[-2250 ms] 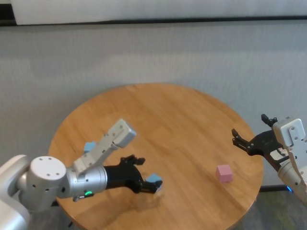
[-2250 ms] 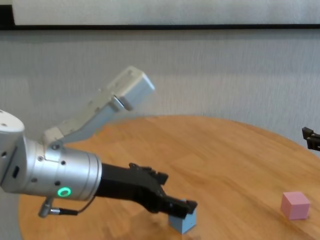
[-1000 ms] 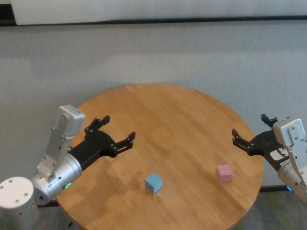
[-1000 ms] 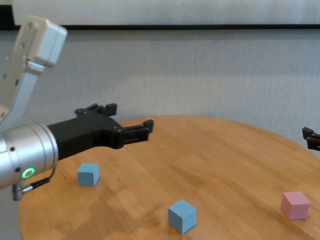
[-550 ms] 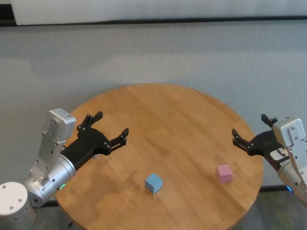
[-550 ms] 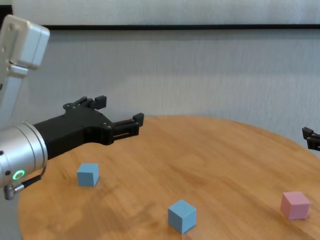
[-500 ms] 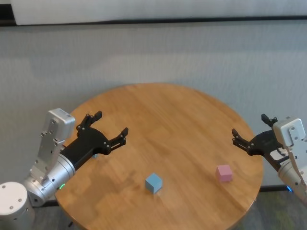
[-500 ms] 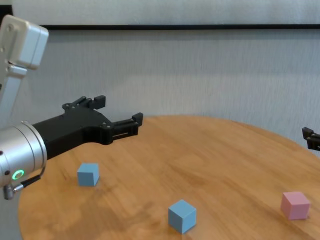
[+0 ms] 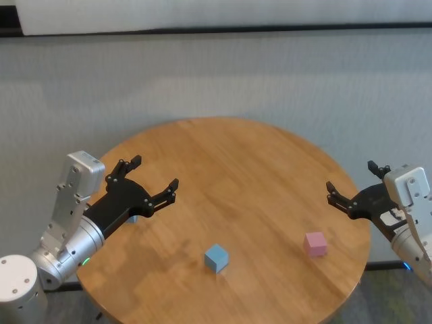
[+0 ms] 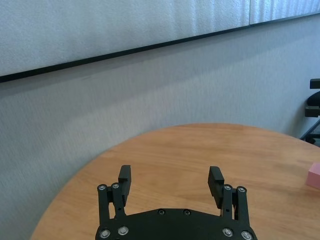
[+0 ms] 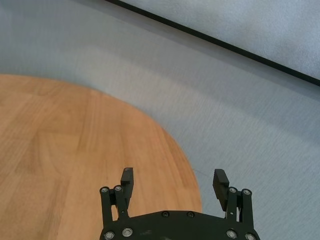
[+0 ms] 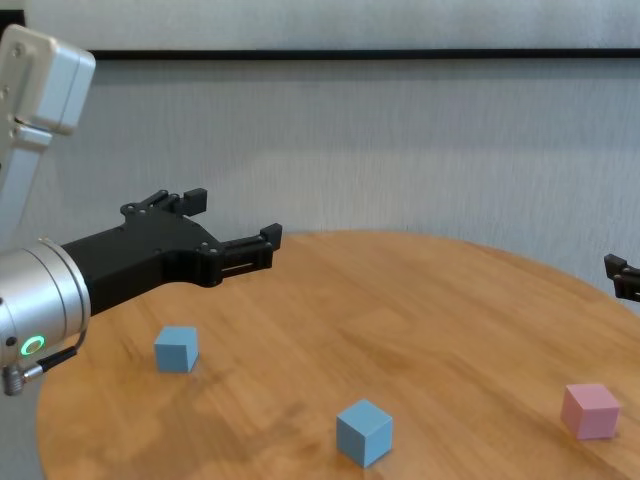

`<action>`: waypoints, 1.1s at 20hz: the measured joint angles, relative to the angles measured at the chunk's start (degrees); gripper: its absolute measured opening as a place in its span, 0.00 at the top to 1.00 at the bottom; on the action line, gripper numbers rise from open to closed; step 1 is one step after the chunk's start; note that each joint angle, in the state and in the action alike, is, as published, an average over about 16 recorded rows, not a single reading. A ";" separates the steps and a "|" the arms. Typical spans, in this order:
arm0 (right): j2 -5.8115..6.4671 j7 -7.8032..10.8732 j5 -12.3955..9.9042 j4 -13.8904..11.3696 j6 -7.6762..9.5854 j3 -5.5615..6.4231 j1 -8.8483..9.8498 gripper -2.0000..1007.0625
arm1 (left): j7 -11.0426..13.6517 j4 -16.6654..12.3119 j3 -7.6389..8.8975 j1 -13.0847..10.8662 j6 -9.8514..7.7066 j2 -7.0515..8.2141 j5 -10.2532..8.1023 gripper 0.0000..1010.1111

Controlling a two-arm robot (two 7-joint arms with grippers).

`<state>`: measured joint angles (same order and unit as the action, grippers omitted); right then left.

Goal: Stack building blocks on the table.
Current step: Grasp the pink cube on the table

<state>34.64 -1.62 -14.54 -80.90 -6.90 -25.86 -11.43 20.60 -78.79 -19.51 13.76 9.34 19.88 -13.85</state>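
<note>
Since a couple seconds back the left gripper [image 9: 152,177] has let go of the blue cube [image 9: 216,258] it was on near the front of the table [image 9: 229,162] and pulled away to the left side, and over the last half second it has barely budged. It's hovering above the wood with its fingers spread wide and nothing between them; the left wrist view shows the two pads [image 10: 216,181] well apart with bare tabletop beyond. That cube sits by itself near the front middle, turned a bit so a corner points forward in the chest view. A second blue cube [image 12: 176,348] is over on the left, below the left arm, mostly hidden from the head camera. Both are plain matte light blue, same size. The pink cube [image 9: 315,244] is on the right side near the edge, same size, also matte and plain. All three sit flat on the wood, well apart, nothing stacked. The right gripper [image 9: 352,194] is parked just off the right rim of the table, jaws spread and empty.
</note>
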 joint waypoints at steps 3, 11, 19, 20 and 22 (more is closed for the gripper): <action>0.00 0.00 0.00 0.00 0.00 0.00 0.00 0.00 | 0.00 -0.03 -0.03 0.01 -0.11 0.01 0.00 0.01; 0.00 0.00 0.00 0.00 0.00 0.00 0.00 0.00 | 0.02 0.02 -0.18 0.07 -0.19 0.04 -0.13 0.01; 0.00 0.00 0.00 0.00 0.00 0.00 0.00 0.00 | 0.02 0.07 -0.26 0.11 -0.24 0.06 -0.20 0.01; 0.00 0.00 0.00 0.00 0.00 0.00 0.00 0.00 | 0.02 0.07 -0.26 0.12 -0.24 0.06 -0.21 0.01; 0.00 0.00 0.00 0.00 0.00 0.00 0.00 0.00 | 0.02 0.08 -0.27 0.12 -0.25 0.06 -0.22 0.01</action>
<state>34.64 -1.62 -14.54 -80.90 -6.90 -25.86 -11.43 20.62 -78.71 -19.79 13.88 9.09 19.93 -14.07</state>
